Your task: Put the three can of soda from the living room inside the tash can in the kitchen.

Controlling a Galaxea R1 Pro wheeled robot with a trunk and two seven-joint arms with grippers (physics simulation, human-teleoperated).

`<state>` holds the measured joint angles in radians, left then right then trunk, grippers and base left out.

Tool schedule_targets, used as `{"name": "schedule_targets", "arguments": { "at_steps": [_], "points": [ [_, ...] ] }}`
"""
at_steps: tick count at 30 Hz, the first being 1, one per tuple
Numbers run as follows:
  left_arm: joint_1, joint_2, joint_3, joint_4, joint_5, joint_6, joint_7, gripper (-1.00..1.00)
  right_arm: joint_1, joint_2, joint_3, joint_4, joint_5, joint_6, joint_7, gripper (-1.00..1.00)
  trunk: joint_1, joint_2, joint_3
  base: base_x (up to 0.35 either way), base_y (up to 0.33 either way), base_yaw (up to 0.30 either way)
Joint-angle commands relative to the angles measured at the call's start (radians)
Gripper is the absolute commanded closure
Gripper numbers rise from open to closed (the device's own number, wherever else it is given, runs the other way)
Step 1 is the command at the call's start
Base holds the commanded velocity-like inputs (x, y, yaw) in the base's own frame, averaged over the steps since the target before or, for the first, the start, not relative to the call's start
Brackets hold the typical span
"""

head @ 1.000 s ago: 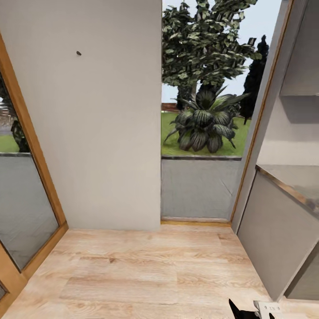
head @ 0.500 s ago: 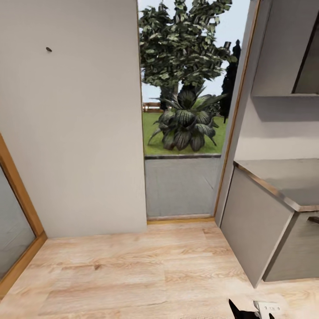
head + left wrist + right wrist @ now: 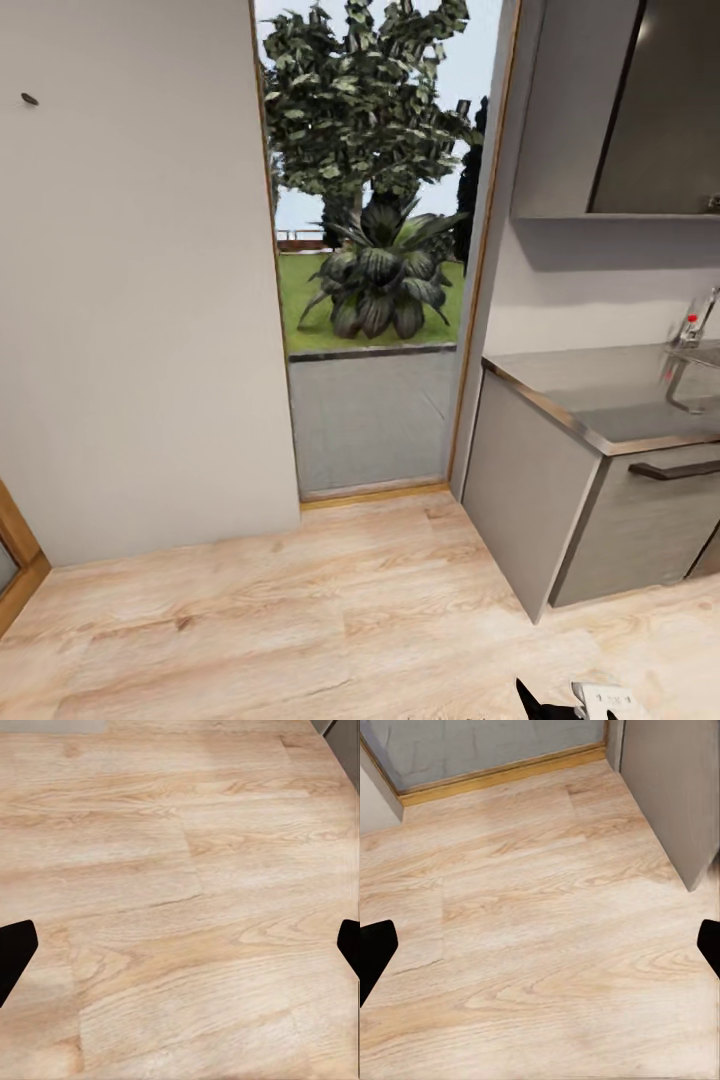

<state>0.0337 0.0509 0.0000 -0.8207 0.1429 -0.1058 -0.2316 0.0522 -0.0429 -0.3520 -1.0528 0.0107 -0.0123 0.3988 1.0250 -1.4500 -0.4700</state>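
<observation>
I am on the move with nothing in hand: my left fingers are spread wide over bare wood floor, and my right fingers are spread just as wide, with no can between either pair. None of the 3 soda cans and no bin shows anywhere around me, so I cannot say where they lie from here. In the head view, a grey cabinet with a steel-edged counter stands at 3 o'clock, a tap at its far end, and a glass door onto a garden plant sits at 12 o'clock, with a plain wall at 10 o'clock. My worry is the cabinet corner: it stands near my right side, and a turn toward it could clip my right arm or base. I could also drift into the glass if I roll straight on. With both pairs empty, reaching the kitchen now gains nothing unless cans are already handled, which I cannot judge.
</observation>
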Motion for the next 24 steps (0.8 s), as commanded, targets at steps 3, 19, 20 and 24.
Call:
{"name": "schedule_targets", "arguments": {
  "at_steps": [3, 19, 20, 24],
  "points": [
    [0.0, 0.0, -0.001, 0.0, 0.0, 0.0, 0.0, -1.0, 0.0, 0.0, 0.0, 0.0, 0.0, 0.0, 0.0, -1.0, 0.0, 0.0, 0.0, 0.0, 0.0, -0.252],
    [0.0, 0.0, -0.003, 0.001, -0.001, 0.0, 0.0, -1.0, 0.0, 0.001, 0.001, 0.001, 0.001, -0.001, 0.0, -1.0, 0.0, 0.0, -0.003, 0.0, 0.0, -0.165],
    [0.0, 0.0, -0.003, 0.001, -0.001, 0.0, 0.0, -1.0, 0.0, 0.001, 0.001, 0.001, 0.001, -0.001, 0.0, -1.0, 0.0, 0.0, -0.003, 0.0, 0.0, -0.01],
    [0.0, 0.0, -0.003, 0.001, 0.0, 0.0, 0.0, -1.0, 0.0, 0.001, 0.002, 0.001, 0.001, -0.001, 0.0, -1.0, 0.0, 0.0, -0.003, 0.0, 0.0, -0.005]
  ]
}}
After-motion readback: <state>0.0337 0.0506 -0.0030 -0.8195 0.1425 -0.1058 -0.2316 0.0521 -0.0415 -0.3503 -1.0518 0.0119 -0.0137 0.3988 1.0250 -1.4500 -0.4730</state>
